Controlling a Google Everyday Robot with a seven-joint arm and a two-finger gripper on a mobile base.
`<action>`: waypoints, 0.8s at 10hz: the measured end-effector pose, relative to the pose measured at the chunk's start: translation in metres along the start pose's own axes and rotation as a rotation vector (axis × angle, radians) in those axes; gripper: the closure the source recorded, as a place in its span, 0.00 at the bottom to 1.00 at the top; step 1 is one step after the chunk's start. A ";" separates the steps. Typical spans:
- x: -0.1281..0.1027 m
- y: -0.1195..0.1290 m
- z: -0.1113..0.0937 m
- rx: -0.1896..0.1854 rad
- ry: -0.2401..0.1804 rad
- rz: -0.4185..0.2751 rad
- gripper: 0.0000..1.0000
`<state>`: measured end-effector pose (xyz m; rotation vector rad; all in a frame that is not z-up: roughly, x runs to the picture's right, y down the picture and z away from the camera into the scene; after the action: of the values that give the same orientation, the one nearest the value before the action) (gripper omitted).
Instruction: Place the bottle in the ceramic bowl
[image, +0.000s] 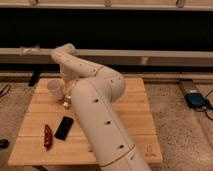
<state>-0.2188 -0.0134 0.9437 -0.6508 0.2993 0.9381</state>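
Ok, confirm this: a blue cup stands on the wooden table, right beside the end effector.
Not blue: the cup is white. It stands on the wooden table, right beside the end effector, as the camera view shows.

**Wooden desk on a speckled floor, dark wall behind**

A pale wooden desk (136, 116) made of long boards fills the middle of the room. It stands on a speckled grey-brown floor (175, 131). Behind it runs a wide dark wall (125, 30), crossed low down by a pale horizontal ledge (165, 56); a second pale strip (150, 4) lines the top edge. On the floor to the right lies a blue box (195, 99) with a dark cable (207, 112). The light is dim and warm. The gripper (67, 98) hangs over the desk's far left part.
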 end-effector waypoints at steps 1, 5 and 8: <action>0.000 0.000 0.003 0.005 0.006 0.007 0.37; 0.004 -0.003 0.013 0.030 0.043 0.041 0.37; 0.004 -0.005 0.016 0.053 0.056 0.076 0.37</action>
<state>-0.2130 -0.0025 0.9560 -0.6214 0.3994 0.9822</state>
